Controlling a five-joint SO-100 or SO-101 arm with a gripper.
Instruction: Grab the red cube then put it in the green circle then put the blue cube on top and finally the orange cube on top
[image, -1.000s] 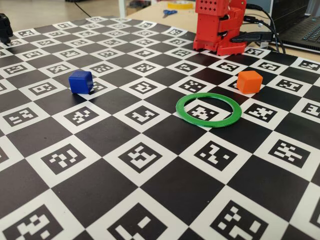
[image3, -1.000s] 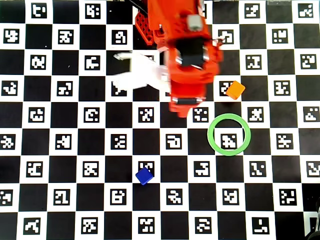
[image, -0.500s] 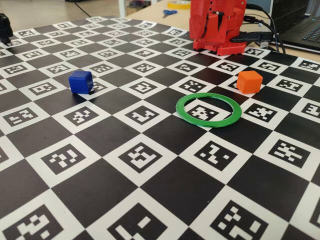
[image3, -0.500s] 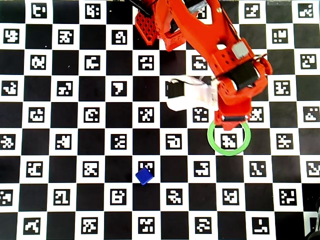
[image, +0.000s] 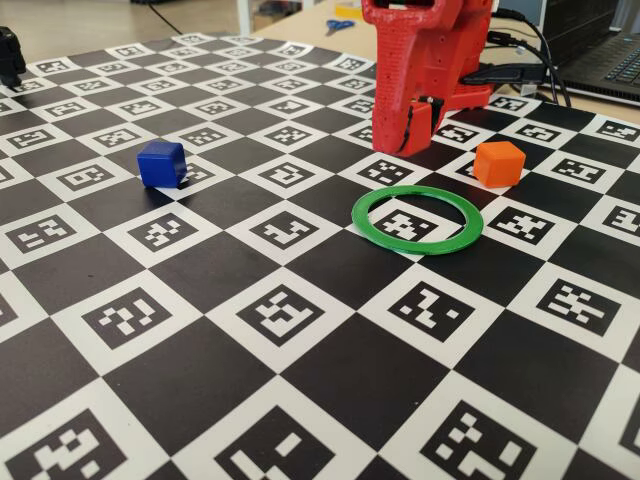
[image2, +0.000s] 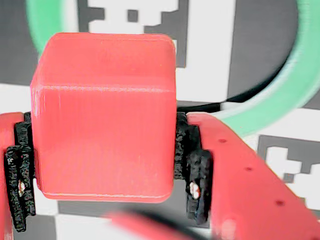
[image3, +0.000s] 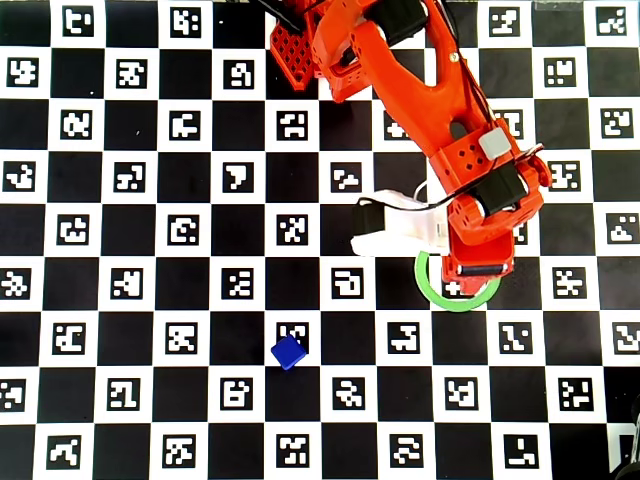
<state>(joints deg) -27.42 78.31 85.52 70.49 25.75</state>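
Red cube (image2: 102, 115) sits clamped between the gripper (image2: 105, 165) and its black pads (image2: 192, 170), hanging over the green circle (image: 417, 219) on its far side. It looks light, rigid and smooth; gripping flat opposite faces suits it well.

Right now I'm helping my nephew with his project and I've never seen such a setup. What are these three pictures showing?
It is one small red robot arm on a checkered marker board. One picture looks across the board from the side, one looks straight down, and one comes from a camera on the arm's wrist. In the wrist view, the arm's hand grips a red cube above a green ring. The ring lies flat on the board. A blue cube and an orange cube sit apart on the board, untouched.
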